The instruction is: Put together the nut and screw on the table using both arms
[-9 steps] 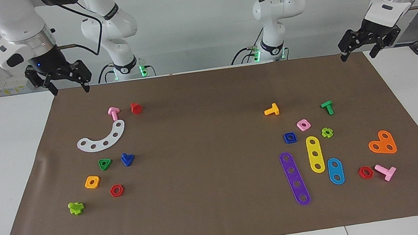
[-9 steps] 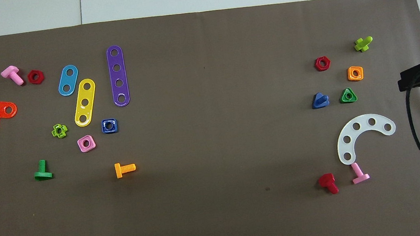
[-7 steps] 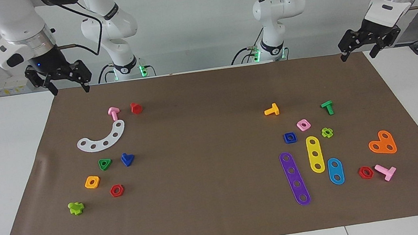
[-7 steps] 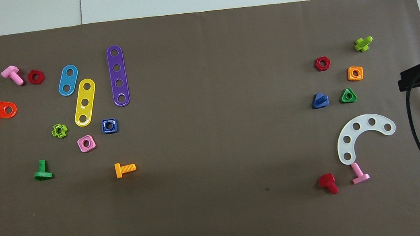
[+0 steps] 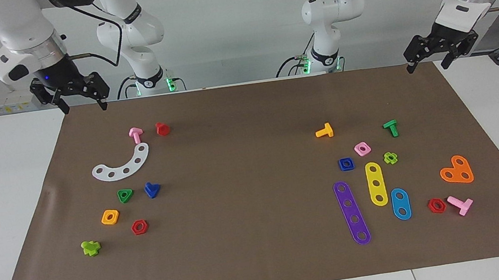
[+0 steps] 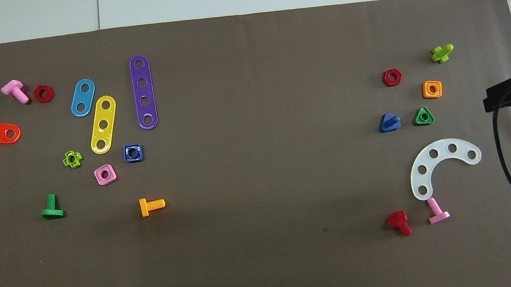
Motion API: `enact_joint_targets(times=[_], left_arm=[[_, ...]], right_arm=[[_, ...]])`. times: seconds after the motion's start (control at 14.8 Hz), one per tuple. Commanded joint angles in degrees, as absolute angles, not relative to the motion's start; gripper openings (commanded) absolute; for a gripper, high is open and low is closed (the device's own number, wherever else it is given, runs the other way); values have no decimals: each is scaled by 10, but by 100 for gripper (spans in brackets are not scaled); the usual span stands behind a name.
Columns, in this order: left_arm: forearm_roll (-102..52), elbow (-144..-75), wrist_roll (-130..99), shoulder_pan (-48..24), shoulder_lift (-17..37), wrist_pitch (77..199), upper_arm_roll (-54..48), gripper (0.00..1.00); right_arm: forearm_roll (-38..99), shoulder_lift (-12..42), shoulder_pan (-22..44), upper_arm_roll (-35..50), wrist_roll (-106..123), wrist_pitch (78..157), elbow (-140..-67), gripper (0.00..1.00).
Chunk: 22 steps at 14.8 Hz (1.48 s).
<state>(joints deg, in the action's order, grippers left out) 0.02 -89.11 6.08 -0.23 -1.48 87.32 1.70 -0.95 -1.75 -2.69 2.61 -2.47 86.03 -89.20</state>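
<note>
The blue square nut (image 5: 346,164) lies on the brown mat (image 5: 249,216) toward the left arm's end, beside the pink square nut (image 5: 362,148); it also shows in the overhead view (image 6: 133,153). The blue screw with a triangular head (image 5: 152,189) lies toward the right arm's end, beside the green triangular nut (image 5: 125,195); it also shows in the overhead view (image 6: 389,122). My right gripper (image 5: 82,106) hangs open and empty over the mat's corner at its own end. My left gripper (image 5: 426,63) hangs open and empty over the corner at its end.
Near the blue nut lie yellow (image 5: 376,183), purple (image 5: 352,212) and light blue (image 5: 400,203) strips, an orange screw (image 5: 324,131) and a green screw (image 5: 391,128). Near the blue screw lie a white curved strip (image 5: 123,164), an orange nut (image 5: 110,217) and a red nut (image 5: 139,227).
My right gripper has stayed in place. Nothing on the mat has moved.
</note>
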Motion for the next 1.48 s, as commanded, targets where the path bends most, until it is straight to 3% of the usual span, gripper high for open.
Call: enact_joint_targets(times=[0.0,0.13,0.54,0.94,1.41], left_arm=[[0,-910,55,4,-33,871,13,100],[-1,-910,55,4,-33,871,13,100],[-1,-910,55,4,-33,871,13,100],[0,-910,55,4,-33,871,13,100],[0,-910,55,4,-33,871,13,100]], right_arm=[[2,-25,-38,31,-5,888,-920,100],[3,-25,-33,31,-9,916,-944,100],[8,-29,-1,33,-14,1100,-1096,100],[8,47,5,33,-6,1272,-1184,100],[8,83,7,33,13,1419,-1259,99]])
